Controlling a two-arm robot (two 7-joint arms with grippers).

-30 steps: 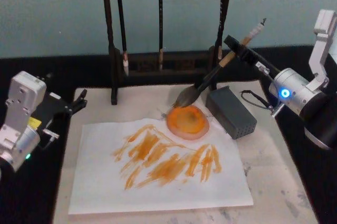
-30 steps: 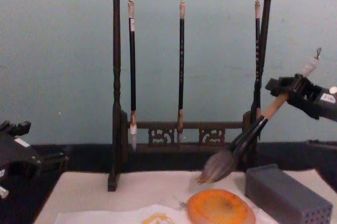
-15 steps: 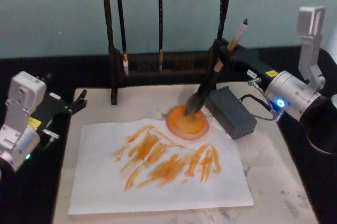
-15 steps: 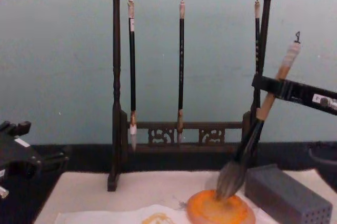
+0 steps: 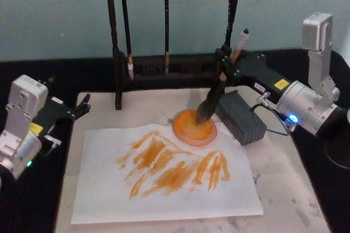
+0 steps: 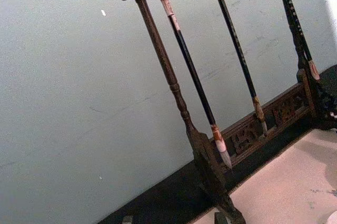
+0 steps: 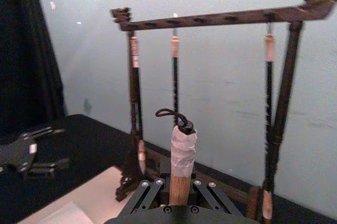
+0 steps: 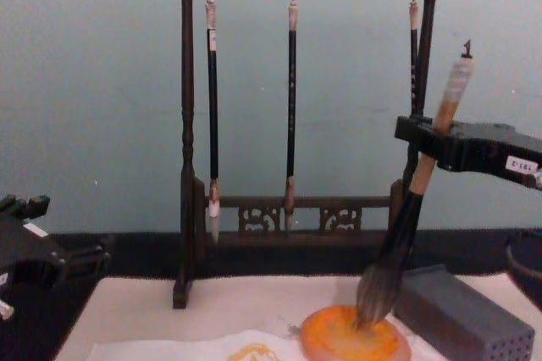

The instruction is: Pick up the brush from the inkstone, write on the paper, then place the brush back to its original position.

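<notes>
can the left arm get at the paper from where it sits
Probably yes: the left gripper sits just left of the paper with nothing between them, and the right gripper holds the brush at the inkstone, out of the way.

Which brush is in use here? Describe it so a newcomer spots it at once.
Find the tall wooden rack at the back. By its right post, the right gripper holds the brush, bristles on the orange inkstone. Unlike the slim black hanging brushes, it has a fat grey head and tan handle.
</notes>
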